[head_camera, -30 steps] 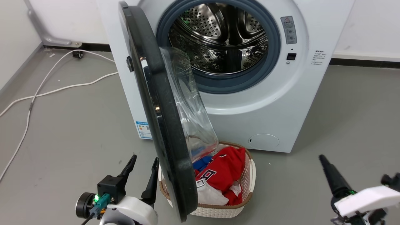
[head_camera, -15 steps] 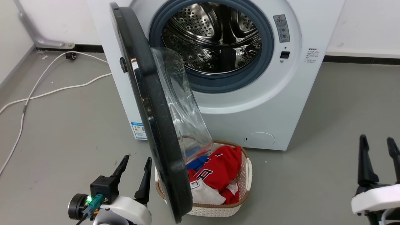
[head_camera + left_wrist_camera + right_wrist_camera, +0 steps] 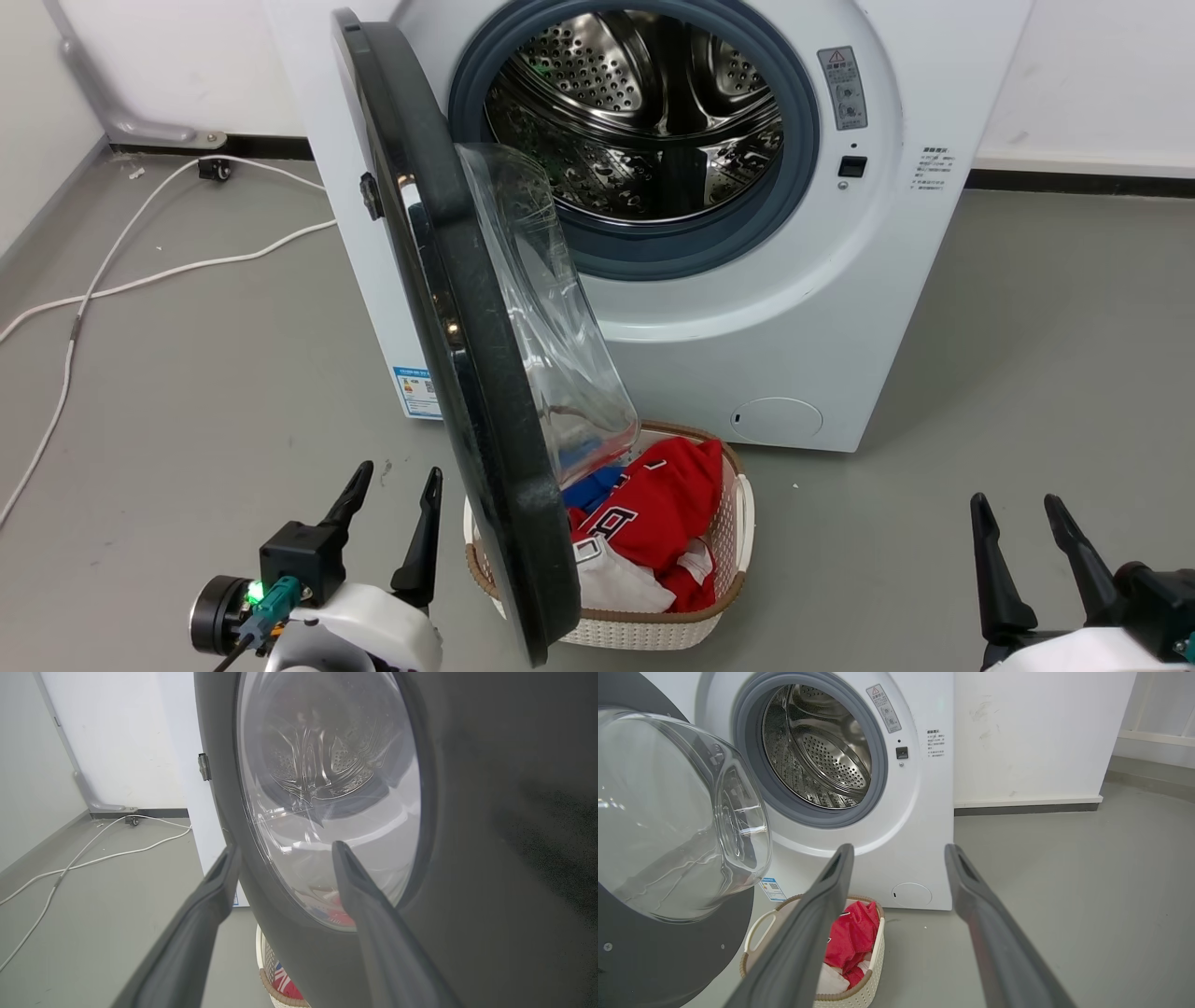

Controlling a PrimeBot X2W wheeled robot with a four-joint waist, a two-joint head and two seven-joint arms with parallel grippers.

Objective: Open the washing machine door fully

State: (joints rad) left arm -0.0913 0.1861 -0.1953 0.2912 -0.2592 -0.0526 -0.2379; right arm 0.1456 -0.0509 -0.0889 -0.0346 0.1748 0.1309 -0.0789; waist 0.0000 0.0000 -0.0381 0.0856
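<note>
Wide and empty, the left end effector (image 3: 399, 469) sat beside the half-open washing machine door (image 3: 471, 373), likely placed to push it, while the right end effector (image 3: 1015, 501) likewise gaped.

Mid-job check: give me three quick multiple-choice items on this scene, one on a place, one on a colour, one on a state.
1. The laundry basket stands:
A) on the floor before the washing machine
B) inside the drum
C) on top of the machine

2. The top garment in the basket is:
A) green
B) red
C) yellow

3. The washing machine door is:
A) latched shut
B) off its hinge, lying flat
C) swung open

Answers:
1 A, it sits on the grey floor under the door's lower edge.
2 B, red cloth lies uppermost.
3 C, the steel drum mouth is exposed.
</note>
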